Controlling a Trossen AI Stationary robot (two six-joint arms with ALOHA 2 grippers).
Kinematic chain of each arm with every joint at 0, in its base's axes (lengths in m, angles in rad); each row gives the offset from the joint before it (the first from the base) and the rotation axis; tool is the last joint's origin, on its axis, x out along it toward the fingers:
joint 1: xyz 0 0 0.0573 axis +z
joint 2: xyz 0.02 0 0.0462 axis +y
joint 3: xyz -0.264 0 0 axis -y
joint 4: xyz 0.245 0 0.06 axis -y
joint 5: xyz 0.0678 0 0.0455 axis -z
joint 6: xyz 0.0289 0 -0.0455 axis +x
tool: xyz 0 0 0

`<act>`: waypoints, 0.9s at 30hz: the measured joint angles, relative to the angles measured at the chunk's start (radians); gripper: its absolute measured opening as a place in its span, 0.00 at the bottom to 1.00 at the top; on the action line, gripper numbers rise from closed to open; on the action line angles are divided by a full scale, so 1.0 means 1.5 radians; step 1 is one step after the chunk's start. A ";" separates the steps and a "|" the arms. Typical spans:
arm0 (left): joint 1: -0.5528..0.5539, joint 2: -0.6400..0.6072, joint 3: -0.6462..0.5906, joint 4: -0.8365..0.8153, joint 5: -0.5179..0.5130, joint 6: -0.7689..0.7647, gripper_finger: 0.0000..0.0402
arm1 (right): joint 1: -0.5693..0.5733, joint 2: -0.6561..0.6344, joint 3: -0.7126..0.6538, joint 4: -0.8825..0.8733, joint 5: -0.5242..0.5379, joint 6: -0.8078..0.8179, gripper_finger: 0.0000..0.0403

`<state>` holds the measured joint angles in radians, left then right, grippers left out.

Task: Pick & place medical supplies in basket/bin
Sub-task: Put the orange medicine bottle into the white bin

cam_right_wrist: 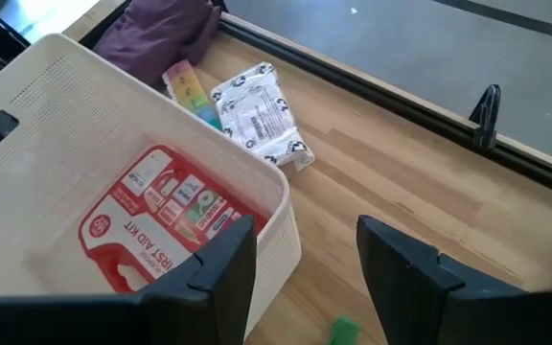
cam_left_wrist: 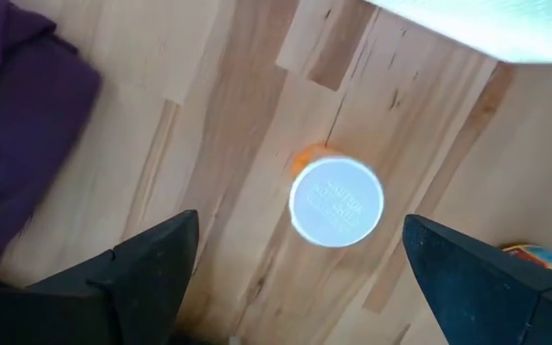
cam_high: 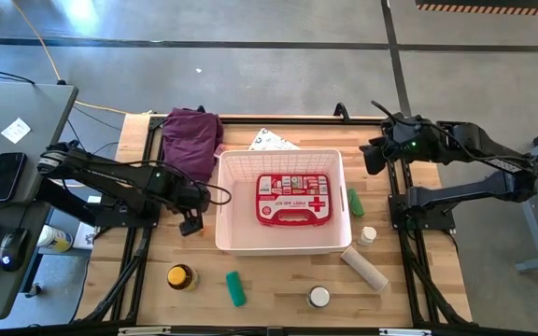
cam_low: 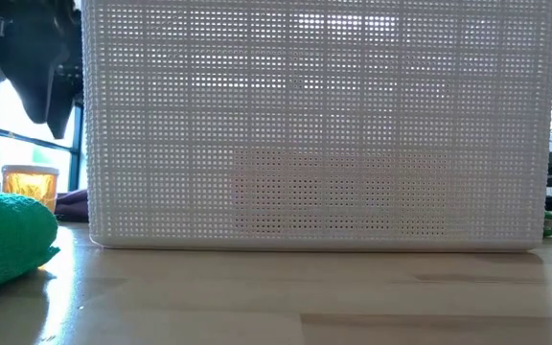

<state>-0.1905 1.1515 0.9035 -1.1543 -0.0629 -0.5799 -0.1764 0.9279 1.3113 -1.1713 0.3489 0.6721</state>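
The left gripper [cam_left_wrist: 300, 264] hangs with its jaws spread wide and empty, directly above a small white-capped bottle [cam_left_wrist: 335, 201] that stands upright on the desk [cam_left_wrist: 218, 144] just outside the left wall of the white basket [cam_high: 278, 245]. An orange body shows under the cap. From above, the bottle itself is hidden beneath the left gripper [cam_high: 191, 224].

The likely next step is a descent onto that bottle. The cap sits a little off centre between the fingers, so one finger could meet it first and tip or skid it toward the purple cloth [cam_left_wrist: 17, 134] or against the basket wall. A round, smooth bottle may also twist out as the jaws close.

The right gripper [cam_right_wrist: 305, 264] waits over the far right corner of the basket, jaws open and holding nothing.

The red first-aid pouch [cam_high: 292, 199] already lies flat inside the basket. Still out on the desk are:
- an amber bottle [cam_high: 180, 277]
- a green tube [cam_high: 236, 288]
- a white-capped bottle [cam_high: 319, 297]
- a beige roll [cam_high: 364, 269]
- another small bottle [cam_high: 368, 235]
- a second green tube [cam_high: 355, 202]
- the white printed packet [cam_right_wrist: 257, 115]
- the rainbow pill organizer [cam_right_wrist: 190, 86], behind the basket

Most of the task therefore appears to remain.
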 joint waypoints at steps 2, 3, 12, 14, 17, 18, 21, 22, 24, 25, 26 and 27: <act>0.000 0.000 0.000 -0.015 -0.003 0.000 0.99 | 0.000 0.000 0.000 0.000 0.000 0.000 0.43; 0.000 0.000 0.000 -0.022 -0.004 0.001 0.99 | 0.000 0.000 0.000 -0.002 0.000 0.000 0.43; -0.036 -0.033 -0.001 -0.018 -0.070 0.040 0.99 | 0.000 0.000 0.000 -0.058 -0.001 0.035 0.43; -0.045 -0.045 -0.006 -0.006 -0.086 0.040 0.99 | 0.000 0.000 0.000 -0.062 0.000 0.048 0.43; -0.049 -0.065 -0.040 0.007 -0.085 0.034 0.99 | 0.000 0.000 0.000 -0.064 0.013 0.058 0.43; -0.049 -0.073 -0.053 0.012 -0.082 0.030 0.99 | 0.000 0.000 0.000 -0.064 0.018 0.058 0.43; -0.048 -0.097 -0.073 0.025 -0.077 0.016 0.99 | 0.000 0.000 0.000 -0.064 0.020 0.058 0.43; -0.048 -0.105 -0.075 0.036 -0.077 0.015 0.99 | 0.000 0.000 0.000 -0.064 0.020 0.058 0.43; -0.048 -0.117 -0.077 0.052 -0.089 0.015 0.99 | 0.000 0.000 0.000 -0.065 0.020 0.058 0.43; -0.048 -0.122 -0.080 0.057 -0.091 0.016 0.99 | 0.000 0.001 0.000 -0.065 0.020 0.059 0.43; -0.048 -0.127 -0.086 0.063 -0.092 0.018 0.99 | 0.000 0.001 0.000 -0.065 0.020 0.061 0.43; -0.048 -0.131 -0.094 0.067 -0.092 0.018 0.99 | 0.000 0.002 0.000 -0.065 0.020 0.063 0.43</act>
<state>-0.2626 0.9546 0.7621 -1.0531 -0.2016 -0.5529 -0.1768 0.9304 1.3113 -1.2695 0.3790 0.7659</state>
